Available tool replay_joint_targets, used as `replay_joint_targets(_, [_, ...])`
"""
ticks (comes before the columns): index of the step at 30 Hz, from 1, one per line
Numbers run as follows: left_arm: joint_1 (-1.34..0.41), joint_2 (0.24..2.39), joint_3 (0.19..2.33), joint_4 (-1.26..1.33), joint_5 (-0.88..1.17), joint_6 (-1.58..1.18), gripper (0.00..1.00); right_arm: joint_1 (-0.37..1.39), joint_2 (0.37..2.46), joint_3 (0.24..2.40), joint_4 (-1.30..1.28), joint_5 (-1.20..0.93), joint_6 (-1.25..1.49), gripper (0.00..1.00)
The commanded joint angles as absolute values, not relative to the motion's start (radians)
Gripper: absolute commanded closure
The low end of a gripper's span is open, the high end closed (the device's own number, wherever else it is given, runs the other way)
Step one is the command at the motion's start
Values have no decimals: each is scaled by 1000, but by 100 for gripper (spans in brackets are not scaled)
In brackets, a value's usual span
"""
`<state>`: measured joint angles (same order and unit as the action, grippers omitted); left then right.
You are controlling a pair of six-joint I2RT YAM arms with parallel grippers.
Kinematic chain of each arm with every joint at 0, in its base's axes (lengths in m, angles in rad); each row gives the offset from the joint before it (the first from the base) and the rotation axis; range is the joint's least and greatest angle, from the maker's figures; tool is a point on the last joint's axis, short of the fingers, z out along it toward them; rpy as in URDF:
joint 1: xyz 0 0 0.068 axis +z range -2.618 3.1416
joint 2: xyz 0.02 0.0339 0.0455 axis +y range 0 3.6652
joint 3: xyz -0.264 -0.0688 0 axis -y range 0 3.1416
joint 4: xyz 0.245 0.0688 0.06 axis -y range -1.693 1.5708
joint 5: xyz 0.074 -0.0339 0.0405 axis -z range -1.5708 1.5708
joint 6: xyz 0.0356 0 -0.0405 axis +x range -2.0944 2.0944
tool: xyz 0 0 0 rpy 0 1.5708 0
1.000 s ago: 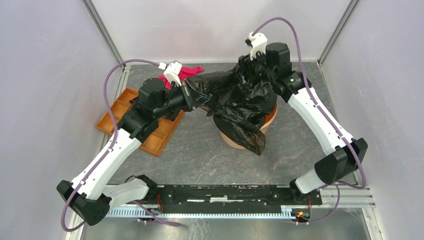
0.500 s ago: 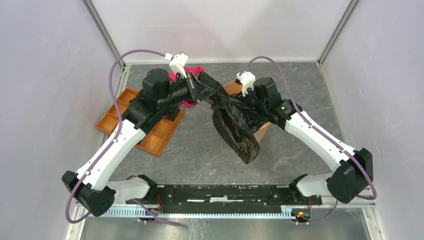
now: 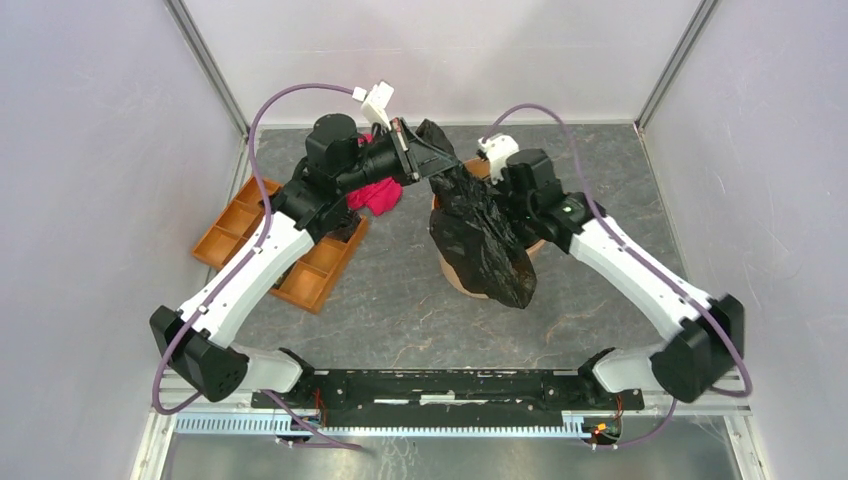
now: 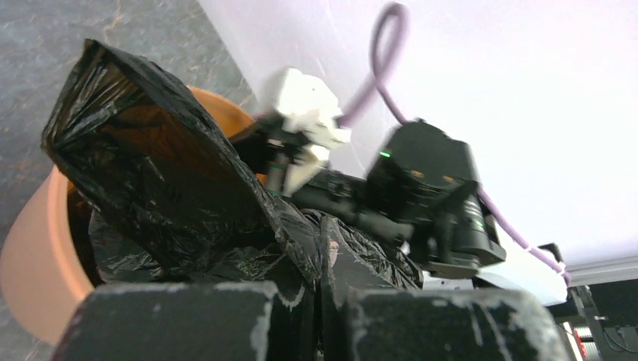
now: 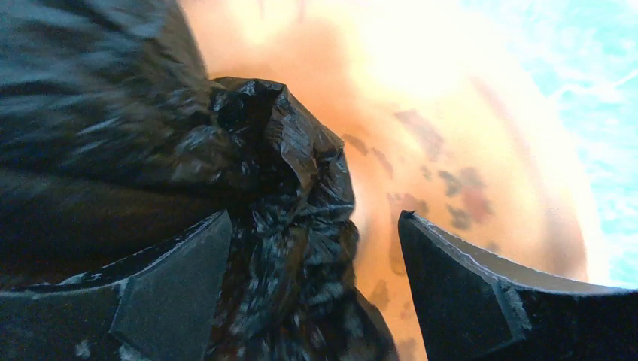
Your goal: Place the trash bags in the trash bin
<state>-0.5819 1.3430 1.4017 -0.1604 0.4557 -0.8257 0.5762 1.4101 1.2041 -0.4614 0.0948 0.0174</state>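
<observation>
Working on the stuffing step: getting the trash bag (image 3: 480,235) down into the trash bin (image 3: 458,278), standing on the bench (image 3: 400,310). Nearest, spilling a long tail of film over the bin's near rim and hanging down the outer wall; hard telling whether touching the bench. Further in, reaching into the bin's mouth with the right fingers (image 5: 481,293), spread wide and gripping nothing, with crumpled film between them and against one of them. Further back, pinching the bag's top corner with the left fingers (image 4: 173,323), shut tight on the film and holding it up near the far rim, drawing the bag into a peak. Beyond, on the left, leaving the pink cloth (image 3: 375,195) and the orange tray (image 3: 240,225) alone. Next, probably calling for lowering and letting go on the left, then gathering the hanging tail with the right and tucking it inside without tipping the bin.
</observation>
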Motion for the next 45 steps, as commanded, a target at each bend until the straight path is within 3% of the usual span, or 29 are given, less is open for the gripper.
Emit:
replay_joint_targets(1, [-583, 1375, 1490, -51, 482, -893, 98, 578, 1232, 1301, -529, 168, 8, 8])
replay_joint_targets(6, [-583, 1443, 1549, -62, 497, -892, 98, 578, 1086, 1324, -617, 396, -39, 4])
replay_joint_targets(9, [-583, 1461, 1563, -60, 509, -898, 98, 578, 981, 1309, -643, 409, -91, 2])
replay_joint_targets(17, [-584, 1478, 1572, -33, 511, -916, 98, 578, 847, 1319, -569, 17, -53, 2])
replay_joint_targets(21, [-602, 1495, 1576, -7, 492, -936, 98, 577, 805, 1210, -307, -197, 149, 2])
replay_joint_targets(27, [-630, 1528, 1614, -3, 473, -970, 98, 588, 870, 1183, -230, -235, 286, 2])
replay_joint_targets(30, [-643, 1531, 1623, -3, 460, -976, 98, 668, 908, 1194, -264, -93, 264, 2])
replay_joint_targets(36, [-661, 1538, 1636, -5, 464, -967, 98, 919, 1088, 1325, -478, 522, 125, 3])
replay_joint_targets(38, [-662, 1533, 1635, -12, 469, -940, 98, 924, 1088, 1303, -459, 586, 107, 15])
replay_joint_targets(39, [-661, 1528, 1637, -33, 467, -924, 97, 924, 1076, 1277, -430, 611, 96, 31])
replay_joint_targets(40, [-661, 1521, 1640, -64, 460, -883, 90, 925, 1054, 1240, -390, 637, 85, 50])
replay_joint_targets(41, [-661, 1510, 1643, -94, 448, -850, 78, 924, 1034, 1206, -352, 665, 69, 62])
replay_joint_targets(43, [-660, 1479, 1641, -159, 410, -782, 40, 922, 995, 1129, -259, 706, -8, 67])
replay_joint_targets(45, [-660, 1432, 1623, -208, 359, -717, 20, 895, 983, 1091, -218, 730, -55, 73])
